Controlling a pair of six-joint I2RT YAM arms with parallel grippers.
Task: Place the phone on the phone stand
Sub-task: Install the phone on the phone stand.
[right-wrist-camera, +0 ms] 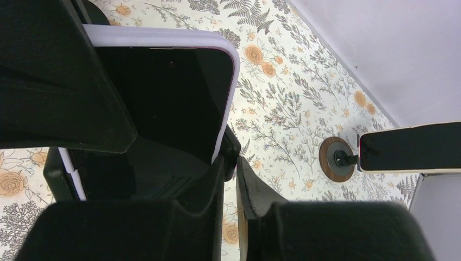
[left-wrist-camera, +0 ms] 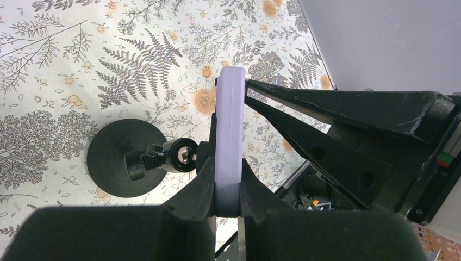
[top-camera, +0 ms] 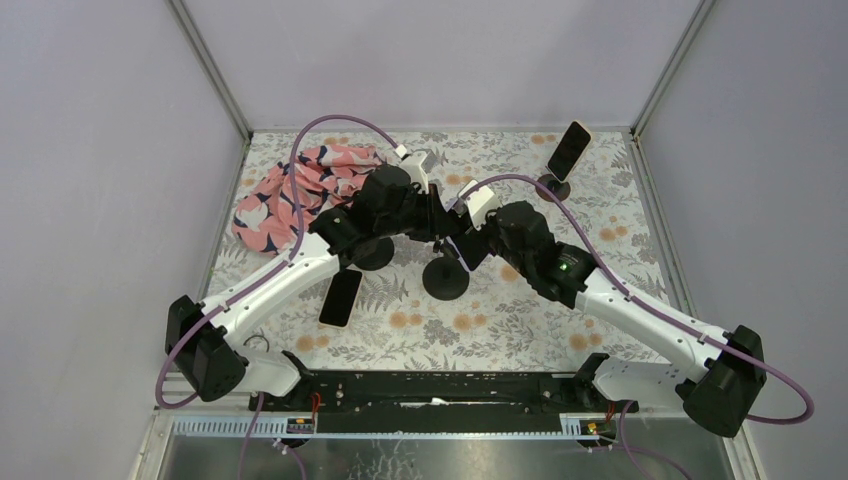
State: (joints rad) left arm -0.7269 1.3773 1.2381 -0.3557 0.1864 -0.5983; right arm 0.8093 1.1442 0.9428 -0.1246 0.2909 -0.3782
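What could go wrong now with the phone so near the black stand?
1. The left pincer clamps the phone at one end only, so it may twist in the grip.
2. The right pincer appears to grip the phone's edge too; a push could shift the phone or tip the stand beside it.

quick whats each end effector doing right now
left end effector: closed on the lavender-cased phone
right end effector: closed, tips right by that phone, apparently gripping it too
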